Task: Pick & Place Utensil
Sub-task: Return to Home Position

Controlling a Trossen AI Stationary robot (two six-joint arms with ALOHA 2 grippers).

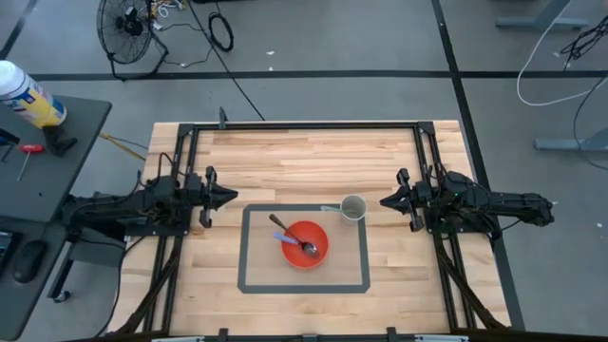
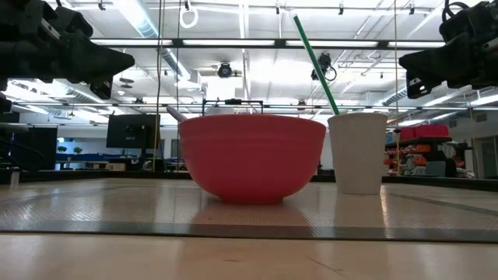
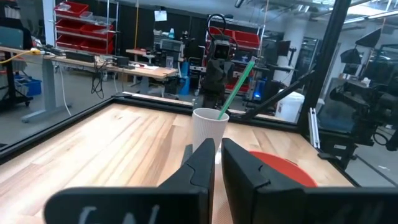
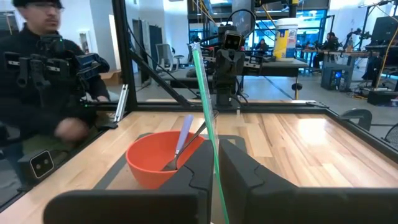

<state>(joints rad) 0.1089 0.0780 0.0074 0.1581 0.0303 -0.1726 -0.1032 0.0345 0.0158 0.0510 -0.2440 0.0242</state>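
A red bowl (image 1: 306,253) (image 2: 253,155) (image 4: 152,158) stands inside a grey taped rectangle. Two utensils lean in it, a purple-handled one (image 1: 278,225) (image 4: 185,132) and a metal spoon (image 1: 304,246). Just right of the bowl stands a white paper cup (image 1: 352,207) (image 2: 358,152) (image 3: 208,127) with a green straw (image 2: 315,54) (image 4: 204,87). My left gripper (image 1: 231,197) (image 3: 217,158) hovers left of the bowl, shut and empty. My right gripper (image 1: 383,201) (image 4: 214,165) hovers right of the cup, shut and empty. Both hang above the table.
The grey tape outline (image 1: 243,249) frames the bowl on the wooden table. A black frame (image 1: 304,124) runs along the table's far edge and sides. In the right wrist view a person (image 4: 43,68) stands beyond the table's left side. Bare wood lies toward the far edge.
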